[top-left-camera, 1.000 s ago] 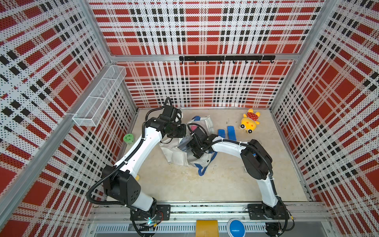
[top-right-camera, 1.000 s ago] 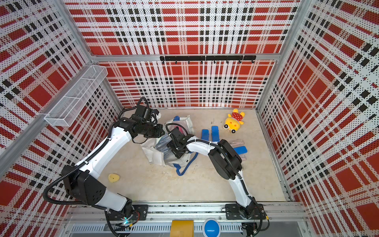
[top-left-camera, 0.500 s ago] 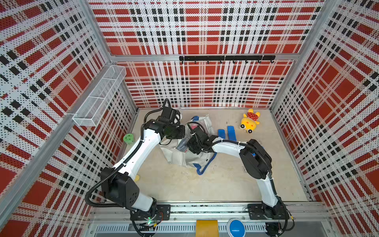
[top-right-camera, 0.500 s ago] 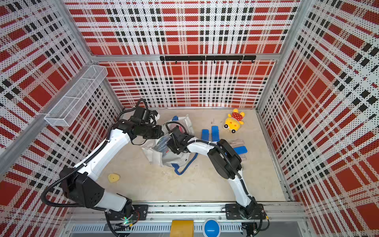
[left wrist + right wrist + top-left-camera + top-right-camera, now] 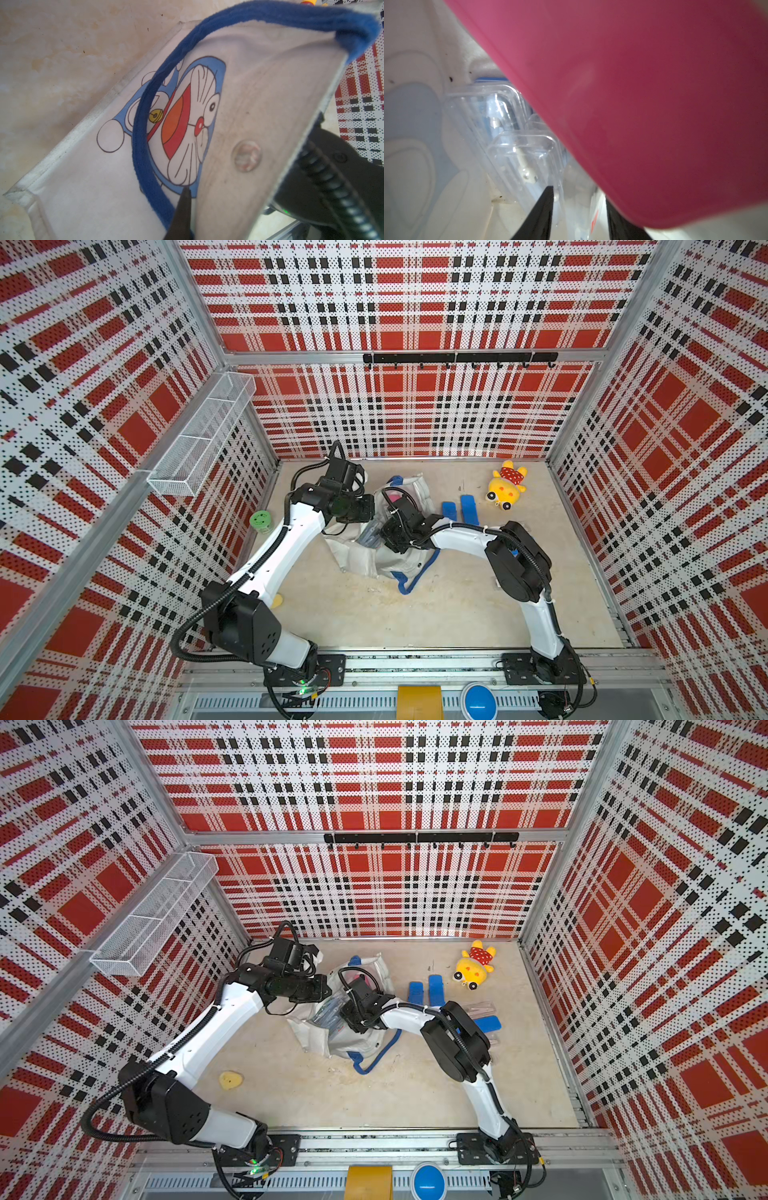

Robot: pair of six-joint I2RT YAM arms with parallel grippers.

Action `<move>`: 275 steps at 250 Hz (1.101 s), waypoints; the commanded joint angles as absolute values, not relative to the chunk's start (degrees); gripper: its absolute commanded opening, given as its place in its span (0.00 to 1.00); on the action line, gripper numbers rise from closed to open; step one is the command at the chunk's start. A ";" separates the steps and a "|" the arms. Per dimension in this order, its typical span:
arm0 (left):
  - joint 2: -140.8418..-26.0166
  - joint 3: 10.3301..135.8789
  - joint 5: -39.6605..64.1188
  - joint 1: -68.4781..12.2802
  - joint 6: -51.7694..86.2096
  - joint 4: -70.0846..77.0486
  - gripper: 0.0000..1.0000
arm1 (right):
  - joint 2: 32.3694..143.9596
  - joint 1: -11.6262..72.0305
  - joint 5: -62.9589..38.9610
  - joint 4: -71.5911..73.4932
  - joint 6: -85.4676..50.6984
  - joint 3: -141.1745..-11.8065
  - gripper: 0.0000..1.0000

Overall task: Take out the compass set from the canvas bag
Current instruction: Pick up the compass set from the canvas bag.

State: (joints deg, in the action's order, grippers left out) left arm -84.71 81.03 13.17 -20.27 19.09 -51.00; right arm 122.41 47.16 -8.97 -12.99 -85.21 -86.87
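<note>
Open bench (image 5: pixel 415 614) runs from the near rail to the canvas bag (image 5: pixel 361 562), with only a yellow scrap (image 5: pixel 230 1080) at the near left. The bag lies crumpled mid-bench, with free room on its near and right sides; its left rim sits under the left arm. That arm stretches from the near-left base to the rim, where the left pincer (image 5: pixel 185 199) is closed on the canvas, holding it raised beside a blue handle (image 5: pixel 143 145). The right arm bends at an elbow on the right and runs left into the bag's mouth. The right pincer (image 5: pixel 580 207) stands narrowly parted astride the compass set (image 5: pixel 519 145), a clear plastic case inside the bag beside a pink case (image 5: pixel 654 83); whether it pinches cannot be told. Farther right lie two blue blocks (image 5: pixel 468 508). A green roll (image 5: pixel 261 520) sits at the left wall, and a yellow toy (image 5: pixel 505 487) near the far-right corner.
</note>
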 commanded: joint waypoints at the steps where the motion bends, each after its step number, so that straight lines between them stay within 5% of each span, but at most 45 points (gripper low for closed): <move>1: -82.81 80.86 13.63 -20.00 19.85 -52.69 0.00 | 124.87 47.24 -9.66 -13.47 -86.41 -85.65 0.39; 123: -82.19 80.51 13.55 -19.73 20.03 -52.85 0.00 | 122.43 47.10 -9.84 -11.56 -82.50 -87.91 0.12; 206: -82.68 81.04 14.00 -18.97 19.91 -52.91 0.00 | 115.13 46.95 -8.44 -29.70 -65.67 -101.77 0.05; 275: -82.70 81.55 14.43 -18.16 19.91 -52.91 0.00 | 107.81 42.62 -11.61 -37.46 -54.19 -100.45 0.03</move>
